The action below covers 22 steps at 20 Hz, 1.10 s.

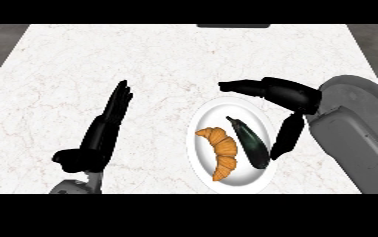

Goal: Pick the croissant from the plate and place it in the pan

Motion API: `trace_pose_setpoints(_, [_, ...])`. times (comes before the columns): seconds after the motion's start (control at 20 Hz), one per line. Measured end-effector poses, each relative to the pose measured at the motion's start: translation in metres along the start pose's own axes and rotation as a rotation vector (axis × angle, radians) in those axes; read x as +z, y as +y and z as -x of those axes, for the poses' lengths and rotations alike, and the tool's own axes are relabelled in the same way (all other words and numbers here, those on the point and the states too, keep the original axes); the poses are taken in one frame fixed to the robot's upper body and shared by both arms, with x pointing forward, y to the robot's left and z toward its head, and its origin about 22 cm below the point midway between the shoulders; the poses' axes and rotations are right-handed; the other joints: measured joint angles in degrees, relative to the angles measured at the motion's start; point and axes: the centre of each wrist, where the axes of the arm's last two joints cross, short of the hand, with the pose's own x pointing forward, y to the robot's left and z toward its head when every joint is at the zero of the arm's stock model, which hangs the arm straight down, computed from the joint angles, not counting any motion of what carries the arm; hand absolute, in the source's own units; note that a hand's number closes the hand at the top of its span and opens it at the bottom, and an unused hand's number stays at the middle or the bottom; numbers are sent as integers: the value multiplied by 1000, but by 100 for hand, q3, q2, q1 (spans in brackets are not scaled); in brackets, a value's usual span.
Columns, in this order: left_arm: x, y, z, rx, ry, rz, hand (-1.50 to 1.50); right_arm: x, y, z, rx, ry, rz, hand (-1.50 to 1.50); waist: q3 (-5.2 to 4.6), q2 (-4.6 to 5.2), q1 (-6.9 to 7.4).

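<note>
White marble counter [148,56], croissant [219,152] on white plate [214,113] left of eggplant [249,143], right hand [289,93] spread wide at plate's far-right rim, holding nothing, left hand [105,130] open, fingers straight, resting at left.

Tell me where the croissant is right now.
In the head view, the croissant lies on the left half of the white plate, right of centre, with the dark eggplant beside it on its right.

One head view looks steeply down, close over the counter [111,51].
</note>
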Motion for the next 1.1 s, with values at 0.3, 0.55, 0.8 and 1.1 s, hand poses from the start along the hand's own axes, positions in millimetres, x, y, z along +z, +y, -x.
trace_pose_setpoints(0.3, [-2, -1, -1, -6, -4, -9, 0, -30, 35, -13, 171, 69, -145, -150, 1, -4, -41])
trace_pose_setpoints(0.55, [7, -2, 5, -7, -1, -11, 0, -39, 59, -11, 224, 125, -191, -150, 2, -3, -56])
trace_pose_setpoints(0.8, [-1, 4, 7, -6, 0, -13, 0, -44, 67, -7, 228, 147, -208, -150, 3, -1, -67])
trace_pose_setpoints(1.1, [3, 9, 5, -5, 6, -13, 0, -47, 80, -5, 218, 173, -195, -150, 3, -2, -68])
